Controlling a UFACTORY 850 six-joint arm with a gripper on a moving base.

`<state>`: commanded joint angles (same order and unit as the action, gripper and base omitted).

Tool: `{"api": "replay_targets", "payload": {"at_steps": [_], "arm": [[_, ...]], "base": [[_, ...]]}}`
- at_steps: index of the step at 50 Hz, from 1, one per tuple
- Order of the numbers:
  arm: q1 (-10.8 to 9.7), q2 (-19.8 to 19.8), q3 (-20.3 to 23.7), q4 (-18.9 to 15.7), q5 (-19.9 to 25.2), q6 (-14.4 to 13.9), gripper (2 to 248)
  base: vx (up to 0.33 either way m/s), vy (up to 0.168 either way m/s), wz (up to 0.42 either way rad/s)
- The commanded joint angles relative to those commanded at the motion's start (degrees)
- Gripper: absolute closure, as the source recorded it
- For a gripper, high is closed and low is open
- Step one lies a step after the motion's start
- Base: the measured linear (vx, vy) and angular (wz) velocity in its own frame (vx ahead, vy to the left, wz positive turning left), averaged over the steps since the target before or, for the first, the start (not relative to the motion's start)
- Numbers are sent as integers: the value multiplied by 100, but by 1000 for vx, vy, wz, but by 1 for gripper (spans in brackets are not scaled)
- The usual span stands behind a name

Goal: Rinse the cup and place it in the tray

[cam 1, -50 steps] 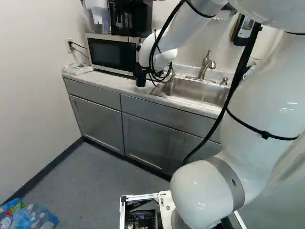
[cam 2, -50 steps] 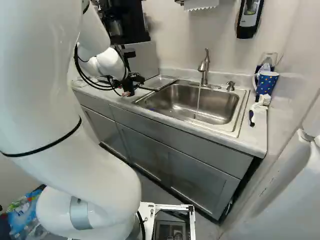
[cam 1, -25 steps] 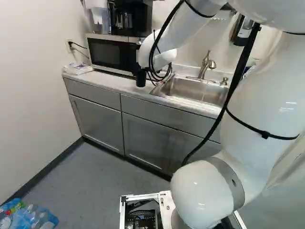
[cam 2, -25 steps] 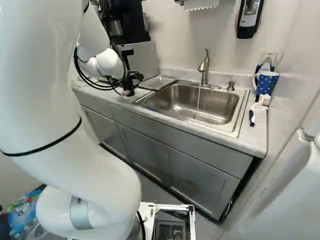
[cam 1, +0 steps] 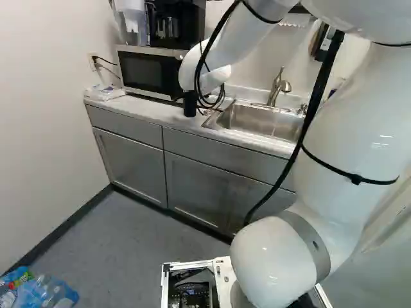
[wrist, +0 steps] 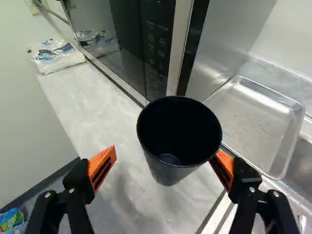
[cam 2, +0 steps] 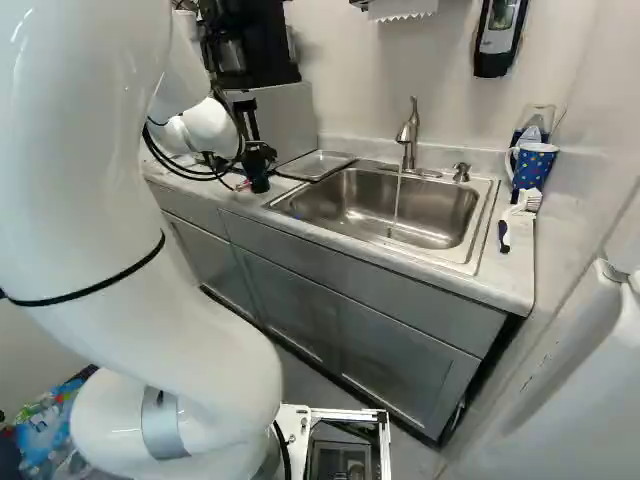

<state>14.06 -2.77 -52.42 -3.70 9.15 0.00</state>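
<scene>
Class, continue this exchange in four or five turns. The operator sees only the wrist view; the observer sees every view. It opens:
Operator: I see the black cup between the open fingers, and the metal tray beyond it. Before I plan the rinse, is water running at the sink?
Observer: Yes. In the right base view, a thin stream of water falls from the faucet into the sink.
Operator: What stands at the far end of the counter, past the sink from the cup?
Observer: A blue mug with coloured dots, at the right of the right base view.
Operator: And on top of the microwave?
Observer: The left base view shows a black coffee maker there.
</scene>
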Motion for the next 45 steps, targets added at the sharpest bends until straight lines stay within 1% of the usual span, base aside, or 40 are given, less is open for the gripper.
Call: {"api": "replay_targets", "payload": {"at_steps": [24,45], "arm": [[-85,-111,-115,0,0,0,3],[-98,-212,-221,0,0,0,3]], "base": [[0,0,0],[0,0,0]]}}
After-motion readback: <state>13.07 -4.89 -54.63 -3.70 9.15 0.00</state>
